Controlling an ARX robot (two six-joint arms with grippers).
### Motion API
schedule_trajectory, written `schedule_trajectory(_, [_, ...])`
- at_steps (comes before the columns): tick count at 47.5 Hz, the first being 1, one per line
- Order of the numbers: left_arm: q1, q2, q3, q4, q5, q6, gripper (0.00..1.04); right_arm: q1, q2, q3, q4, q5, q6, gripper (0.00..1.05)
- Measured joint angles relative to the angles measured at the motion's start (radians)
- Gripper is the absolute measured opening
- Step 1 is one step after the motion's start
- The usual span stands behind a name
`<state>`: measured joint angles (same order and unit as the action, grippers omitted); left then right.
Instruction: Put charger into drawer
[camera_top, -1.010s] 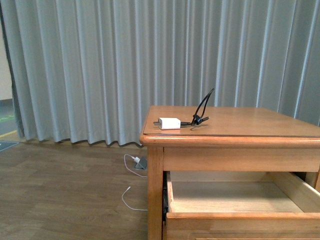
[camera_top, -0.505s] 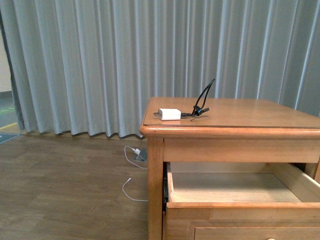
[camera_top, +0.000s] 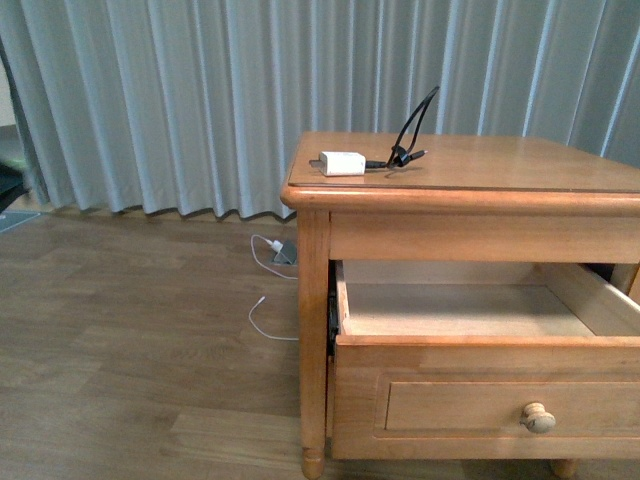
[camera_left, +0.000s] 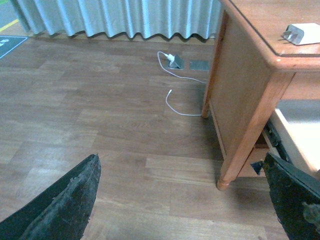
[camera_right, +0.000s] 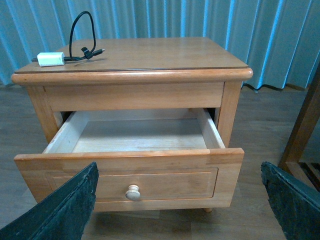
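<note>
Jaws wide: left gripper, right gripper; charger print seemingly illegible.

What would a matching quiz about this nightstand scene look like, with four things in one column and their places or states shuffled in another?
Things:
1. charger
2. drawer
3. white-cabled charger
4. knob

Places or states:
A. on the floor near the curtain
B. lying on top of the nightstand
C. pulled open, nothing seen inside
D. fixed to the drawer's front panel

Pairs: 1-B, 2-C, 3-A, 4-D.
</note>
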<state>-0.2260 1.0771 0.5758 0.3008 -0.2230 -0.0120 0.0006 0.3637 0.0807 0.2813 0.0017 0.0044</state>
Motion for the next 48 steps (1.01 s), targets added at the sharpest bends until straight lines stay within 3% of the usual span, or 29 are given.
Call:
schedule_trajectory(22, [-0.172,0.734,0.724,0.085,-0.072,0.019,0.99,0.000,0.000,0.000,0.000,0.000,0.000,0.97])
schedule_trajectory(48, [-0.200,1.193,1.272,0.000,-0.053,0.029,0.99,0.000,0.000,0.000,0.000,0.000,0.000,0.97])
